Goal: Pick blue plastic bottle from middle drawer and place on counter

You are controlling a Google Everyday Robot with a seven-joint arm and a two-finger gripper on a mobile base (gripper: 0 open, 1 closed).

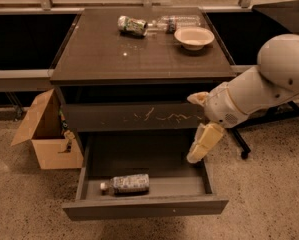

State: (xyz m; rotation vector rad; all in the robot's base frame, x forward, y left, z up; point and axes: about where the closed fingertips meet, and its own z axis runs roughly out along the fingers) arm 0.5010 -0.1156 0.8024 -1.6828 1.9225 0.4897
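Note:
The blue plastic bottle (125, 184) lies on its side in the open middle drawer (144, 207), cap to the left, near the drawer's front left. My gripper (193, 129) hangs at the drawer's right side, above its back right corner and in front of the scratched drawer front. It is open and empty, with one cream finger (203, 143) pointing down and the other up by the counter's underside. It is well right of and above the bottle. The counter (114, 54) is the cabinet's dark top.
On the counter's far side lie a green-labelled can (131, 25) and a longer clear bottle (176, 22), beside a pale bowl (194, 36). The closed scratched drawer front (134, 116) sits above the open drawer. An open cardboard box (46, 134) stands left of the cabinet. Chair legs (244, 144) are at the right.

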